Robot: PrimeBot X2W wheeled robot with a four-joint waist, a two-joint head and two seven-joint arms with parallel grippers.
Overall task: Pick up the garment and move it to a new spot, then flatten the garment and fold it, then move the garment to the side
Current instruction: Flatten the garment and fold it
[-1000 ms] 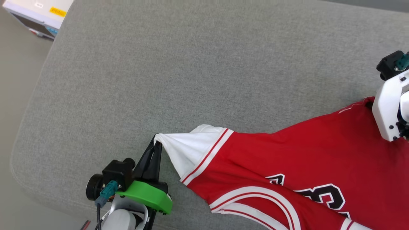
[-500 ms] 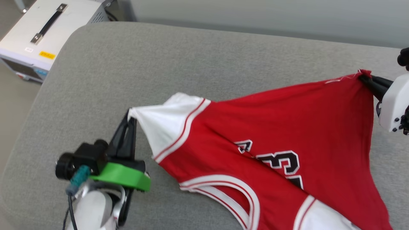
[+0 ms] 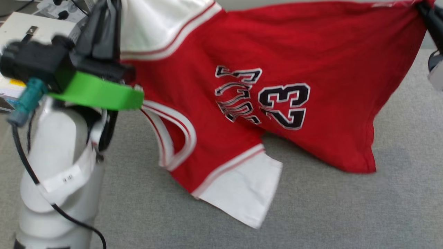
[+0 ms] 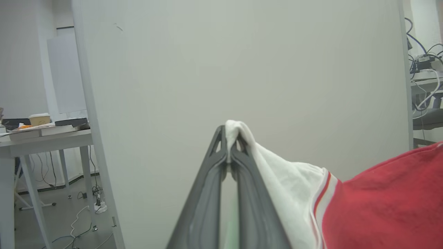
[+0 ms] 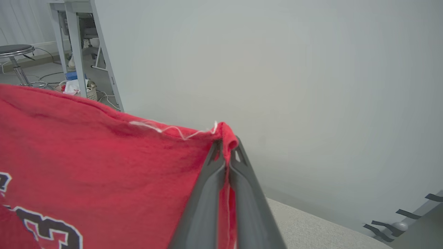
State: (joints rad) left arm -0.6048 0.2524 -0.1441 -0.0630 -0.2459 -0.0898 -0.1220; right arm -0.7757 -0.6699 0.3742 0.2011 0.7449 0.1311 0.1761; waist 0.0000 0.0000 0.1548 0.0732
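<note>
The garment, a red jersey with white sleeves and black "23" lettering, hangs stretched between both grippers above the grey cushion. My left gripper at the top left is shut on the tip of a white sleeve, its fingers pressed together. My right gripper at the top right is shut on a red hem corner. The other white sleeve droops down to the cushion.
The grey cushion spreads under the hanging cloth. A pale panel wall stands just beyond it. A white box with a handle lies past the cushion's left edge. A table and floor cables stand farther left.
Both grippers have lifted the garment off the cushion, so it now hangs spread with the lettering showing. The head camera has also tilted and shifted.
</note>
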